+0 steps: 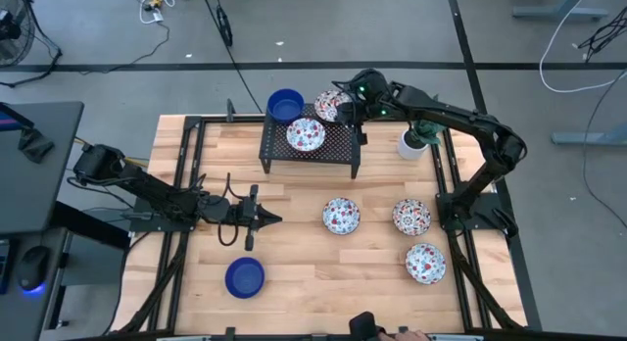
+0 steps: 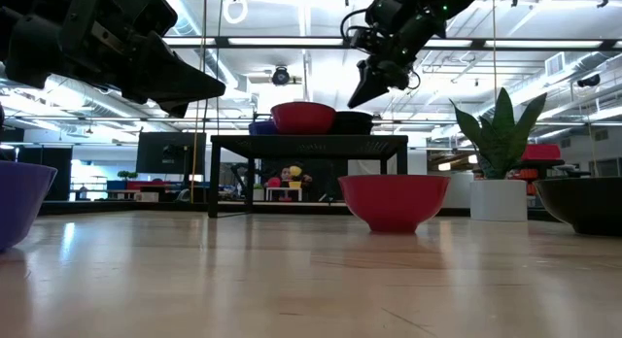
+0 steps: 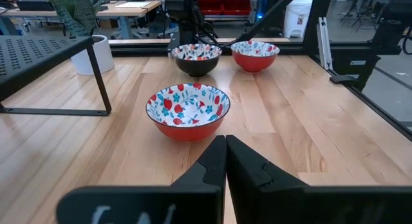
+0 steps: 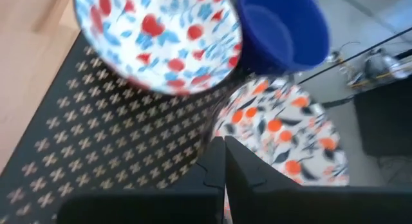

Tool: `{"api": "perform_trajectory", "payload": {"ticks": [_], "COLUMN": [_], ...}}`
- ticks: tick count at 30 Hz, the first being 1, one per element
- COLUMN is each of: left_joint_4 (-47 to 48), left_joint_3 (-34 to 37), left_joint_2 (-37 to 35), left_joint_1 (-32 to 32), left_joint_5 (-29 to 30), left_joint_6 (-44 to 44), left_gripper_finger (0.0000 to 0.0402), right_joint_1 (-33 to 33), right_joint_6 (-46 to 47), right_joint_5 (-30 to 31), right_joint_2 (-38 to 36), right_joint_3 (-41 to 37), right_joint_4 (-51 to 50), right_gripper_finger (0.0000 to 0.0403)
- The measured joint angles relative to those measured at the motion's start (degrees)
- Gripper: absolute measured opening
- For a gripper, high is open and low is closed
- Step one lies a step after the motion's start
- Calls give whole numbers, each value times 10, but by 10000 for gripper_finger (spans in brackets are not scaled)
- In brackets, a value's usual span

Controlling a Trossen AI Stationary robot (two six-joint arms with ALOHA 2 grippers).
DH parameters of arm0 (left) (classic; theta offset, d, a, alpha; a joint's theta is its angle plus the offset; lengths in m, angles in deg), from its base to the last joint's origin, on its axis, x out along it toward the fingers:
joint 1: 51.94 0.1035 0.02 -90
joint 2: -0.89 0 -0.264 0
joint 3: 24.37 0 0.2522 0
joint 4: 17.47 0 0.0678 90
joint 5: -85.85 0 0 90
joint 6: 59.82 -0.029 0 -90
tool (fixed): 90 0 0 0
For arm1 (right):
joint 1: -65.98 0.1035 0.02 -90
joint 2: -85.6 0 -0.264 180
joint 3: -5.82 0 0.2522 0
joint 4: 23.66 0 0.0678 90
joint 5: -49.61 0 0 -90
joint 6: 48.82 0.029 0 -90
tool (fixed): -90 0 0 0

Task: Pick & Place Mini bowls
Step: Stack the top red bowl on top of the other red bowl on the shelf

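Above the far right corner of the black perforated rack [image 1: 310, 145], my right tool [image 1: 361, 133] hangs with fingers pressed together, empty; a floral bowl with a dark outside [image 1: 330, 106] sits just below it, beside a blue bowl [image 1: 285, 106] and a red-and-blue floral bowl [image 1: 305, 135]. My left tool [image 1: 266, 219] hovers closed and empty over the pale wooden worktop [image 1: 294, 253], pointing toward the nearest of three floral bowls [image 1: 341, 216] lying there. A second blue bowl [image 1: 244, 277] rests nearer the front edge. A white plant pot [image 1: 412, 143] stands right of the rack. Grey floor and cables surround us.
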Motion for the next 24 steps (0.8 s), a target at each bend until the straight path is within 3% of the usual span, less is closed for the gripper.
{"api": "perform_trajectory", "payload": {"ticks": [7, 11, 19, 24], "left_joint_4": [0, 0, -1, -8], "left_joint_3": [0, 0, 0, 0], "left_joint_2": [0, 0, 0, 0], "left_joint_1": [0, 0, 0, -2], "left_joint_5": [0, 0, 0, -12], "left_joint_6": [0, -1, 0, 0], "left_gripper_finger": [16, 16, 16, 16], "right_joint_1": [19, 56, 210, 326], "right_joint_6": [7, 74, 198, 238], "right_joint_5": [2, 2, -1, -1], "right_joint_2": [-25, -61, -96, -117], "right_joint_3": [0, 0, -7, -106], "right_joint_4": [17, 6, -105, -64], "right_gripper_finger": [4, 4, 2, 1]}}
